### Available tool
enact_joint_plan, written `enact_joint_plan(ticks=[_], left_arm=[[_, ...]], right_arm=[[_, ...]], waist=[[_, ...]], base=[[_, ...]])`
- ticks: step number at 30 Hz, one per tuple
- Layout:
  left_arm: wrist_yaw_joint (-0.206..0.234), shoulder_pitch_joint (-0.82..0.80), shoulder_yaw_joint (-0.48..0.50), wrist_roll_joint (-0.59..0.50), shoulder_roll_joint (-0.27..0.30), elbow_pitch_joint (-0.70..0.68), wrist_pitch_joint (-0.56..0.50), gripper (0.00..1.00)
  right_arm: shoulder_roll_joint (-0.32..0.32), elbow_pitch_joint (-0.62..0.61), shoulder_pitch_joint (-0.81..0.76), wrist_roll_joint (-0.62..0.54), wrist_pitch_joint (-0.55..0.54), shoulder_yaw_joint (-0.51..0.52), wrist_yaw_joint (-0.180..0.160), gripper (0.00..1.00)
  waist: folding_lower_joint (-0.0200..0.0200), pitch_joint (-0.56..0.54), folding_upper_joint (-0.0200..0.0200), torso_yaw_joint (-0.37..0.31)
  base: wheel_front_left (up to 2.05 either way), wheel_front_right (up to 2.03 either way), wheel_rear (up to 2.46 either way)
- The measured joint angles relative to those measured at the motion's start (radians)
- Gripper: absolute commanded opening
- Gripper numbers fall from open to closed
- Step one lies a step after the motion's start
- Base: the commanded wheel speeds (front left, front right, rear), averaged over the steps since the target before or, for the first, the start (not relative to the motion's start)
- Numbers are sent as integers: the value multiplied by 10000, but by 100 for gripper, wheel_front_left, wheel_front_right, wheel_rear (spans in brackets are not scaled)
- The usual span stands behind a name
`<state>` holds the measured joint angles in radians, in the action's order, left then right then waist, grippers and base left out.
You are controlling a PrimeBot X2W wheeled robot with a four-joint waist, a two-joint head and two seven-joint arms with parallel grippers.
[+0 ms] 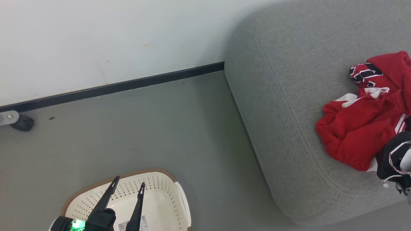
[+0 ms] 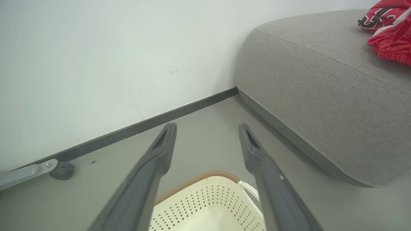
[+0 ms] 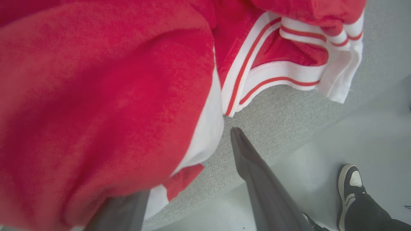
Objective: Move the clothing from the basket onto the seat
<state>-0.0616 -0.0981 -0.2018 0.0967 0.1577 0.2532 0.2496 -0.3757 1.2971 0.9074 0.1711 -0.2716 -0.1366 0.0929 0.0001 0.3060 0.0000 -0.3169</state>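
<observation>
The soft red fabric clothing with white stripes and black-and-white lettering [image 1: 362,128] lies in a rumpled heap on top of the large grey woven-fabric upholstered seat [image 1: 282,96], out of the oval cream perforated plastic basket with the brown rim [image 1: 141,171], which stands on the grey floor [image 1: 160,128] well apart from the heap, to the robot's left of the seat. The right gripper [image 3: 197,134] is by far the nearer one. In the right wrist view its fingers are spread, with one dark finger [image 3: 253,173] bare over the grey weave near the seat's edge and the other running under a fold of the red cloth, so the garment lies directly ahead of the gripper and drapes across one side of it; nothing is pinched. The heap's long axis runs from the seat's front edge back toward the white wall [image 1: 96,38], lettered part farthest back. Any drawing back of that arm would, I judge, best go straight along its fingers so the covered one slips out without dragging the fabric toward the edge, beyond which a person's black-and-white shoe [image 3: 350,183] stands on the floor. The left gripper [image 1: 130,180] hangs over the basket, fingers spread and holding nothing; the part of the basket's inside that shows carries a white barcode label [image 1: 144,221] and no fabric, though its near part is out of frame.
</observation>
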Motion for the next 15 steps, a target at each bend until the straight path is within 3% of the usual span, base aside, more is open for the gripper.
enact_joint_plan(ticks=[15], left_arm=[[12, 10, 224, 2, -44, 104, 0, 100]], right_arm=[[-46, -25, 3, 40, -353, -107, 128, 100]], waist=[[0, -236, 0, -4]], base=[[0, 0, 0]])
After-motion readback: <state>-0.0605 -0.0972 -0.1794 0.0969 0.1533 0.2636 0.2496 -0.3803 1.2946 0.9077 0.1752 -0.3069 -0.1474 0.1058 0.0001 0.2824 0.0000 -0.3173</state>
